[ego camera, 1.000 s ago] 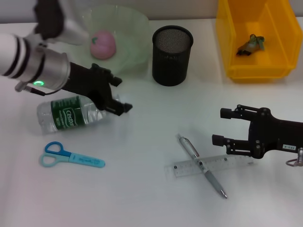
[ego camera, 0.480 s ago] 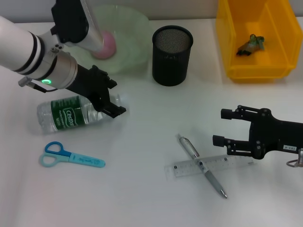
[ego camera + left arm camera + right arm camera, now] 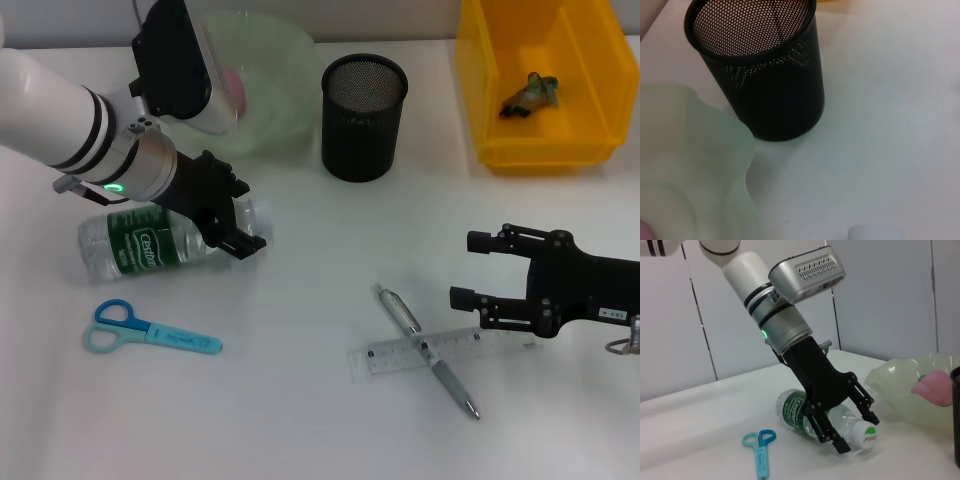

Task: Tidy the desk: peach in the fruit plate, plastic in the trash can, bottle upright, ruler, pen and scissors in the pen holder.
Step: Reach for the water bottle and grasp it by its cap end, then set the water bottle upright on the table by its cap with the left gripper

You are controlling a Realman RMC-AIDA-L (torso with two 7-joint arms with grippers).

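A clear bottle [image 3: 145, 243] with a green label lies on its side at the left; it also appears in the right wrist view [image 3: 799, 409]. My left gripper [image 3: 240, 228] [image 3: 856, 431] is open, its fingers straddling the bottle's neck by the white cap. The pink peach [image 3: 233, 88] [image 3: 936, 388] rests in the green fruit plate [image 3: 275, 60], partly hidden by my left wrist. Blue scissors [image 3: 150, 333] lie in front of the bottle. A silver pen [image 3: 402, 312] crosses a clear ruler [image 3: 480, 344]. My right gripper [image 3: 466, 268] hovers open just right of them.
The black mesh pen holder [image 3: 364, 117] [image 3: 765, 75] stands upright behind the centre. A yellow trash can [image 3: 590, 120] at the back right holds a crumpled piece of plastic [image 3: 530, 92]. The table is white.
My left gripper has moved down and back along the bottle, so its fingers now straddle the neck. The left wrist now covers more of the peach. The right arm stayed still.
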